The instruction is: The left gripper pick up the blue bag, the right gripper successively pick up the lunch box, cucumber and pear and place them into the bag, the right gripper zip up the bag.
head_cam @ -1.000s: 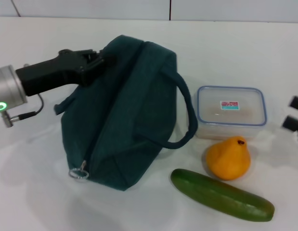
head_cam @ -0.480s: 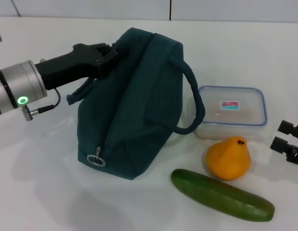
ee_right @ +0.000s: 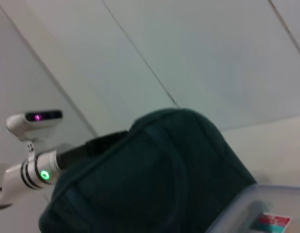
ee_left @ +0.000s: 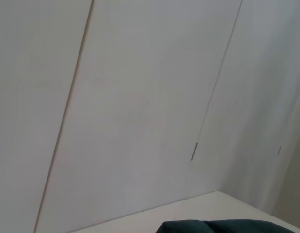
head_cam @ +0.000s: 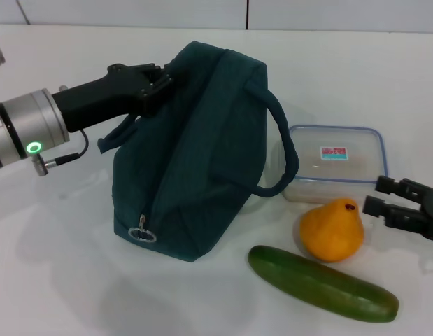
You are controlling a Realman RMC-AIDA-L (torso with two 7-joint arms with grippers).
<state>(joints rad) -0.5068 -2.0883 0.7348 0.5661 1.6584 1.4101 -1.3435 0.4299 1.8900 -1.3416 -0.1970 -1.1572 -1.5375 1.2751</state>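
Between the fingers of the left gripper the top of the blue bag is held up. The right gripper is spread open, just beside the lunch box, which looks due to be grabbed next

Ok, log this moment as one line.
left pincer: gripping blue bag top | right pincer: open, beside lunch box | pear, cucumber: on table

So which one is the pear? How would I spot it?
Find the big blue bag held by the left gripper. Beside it is a clear lunch box; the pear sits just in front, before the cucumber. It's the only orange-yellow thing.
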